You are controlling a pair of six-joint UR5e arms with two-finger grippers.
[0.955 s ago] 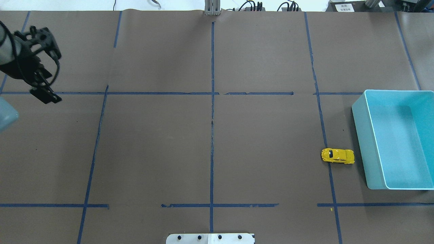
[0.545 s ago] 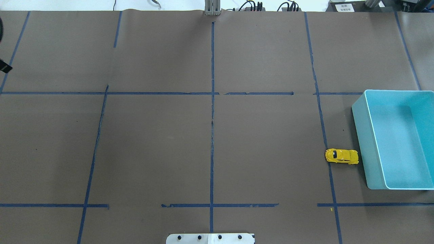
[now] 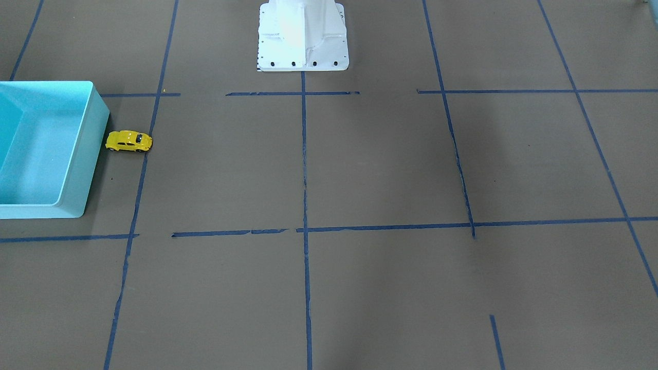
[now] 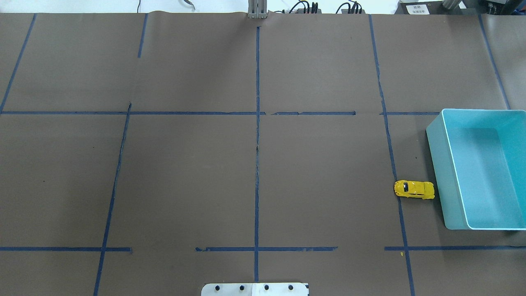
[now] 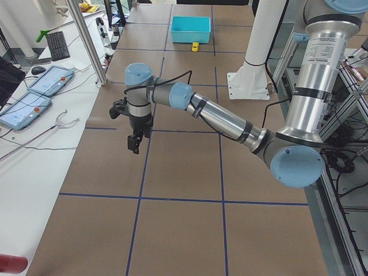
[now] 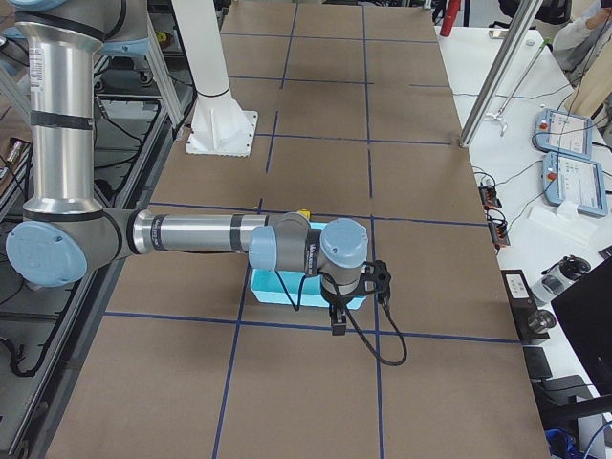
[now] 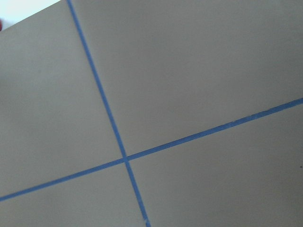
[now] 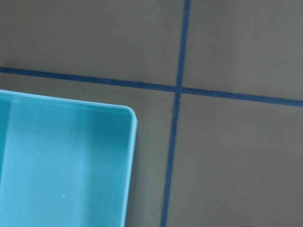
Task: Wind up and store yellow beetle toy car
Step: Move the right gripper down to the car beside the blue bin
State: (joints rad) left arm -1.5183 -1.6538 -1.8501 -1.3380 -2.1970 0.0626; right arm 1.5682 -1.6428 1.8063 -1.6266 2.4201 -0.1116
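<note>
Presently, the left gripper (image 5: 134, 145) hangs above the table (image 4: 185, 164) at the robot's left end; its fingers are spread wide open. The car (image 4: 414, 189) stands on its wheels, one end just beside the bin (image 4: 443, 172) wall; contact is unclear. The right gripper (image 6: 337, 323) hovers at the bin's outer edge, its fingers likewise wide open.

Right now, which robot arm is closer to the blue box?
The right arm: the right gripper hangs by the turquoise bin, whereas the left gripper is at the opposite end of the table.
</note>
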